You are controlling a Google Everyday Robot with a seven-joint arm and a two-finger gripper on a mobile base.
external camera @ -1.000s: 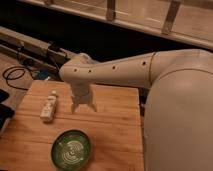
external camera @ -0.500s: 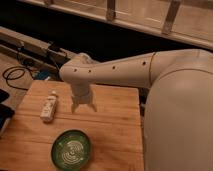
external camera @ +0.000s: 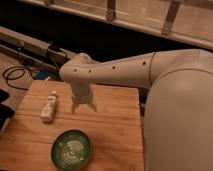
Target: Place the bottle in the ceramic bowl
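Note:
The small white bottle [external camera: 49, 106] lies on the left part of the wooden table [external camera: 115, 130], cap pointing away. The dark green ceramic bowl [external camera: 72, 149] with pale rings inside sits near the table's front edge, below and right of the bottle. My gripper [external camera: 83, 107] hangs from the white arm over the table's middle, to the right of the bottle and above the bowl in the picture. Its two fingers point down, spread apart, with nothing between them.
My large white arm and body [external camera: 180, 110] fill the right side. Black cables [external camera: 17, 75] lie on the floor at the left. A dark ledge and rails [external camera: 35, 47] run behind the table. A dark object [external camera: 4, 112] sits at the left edge.

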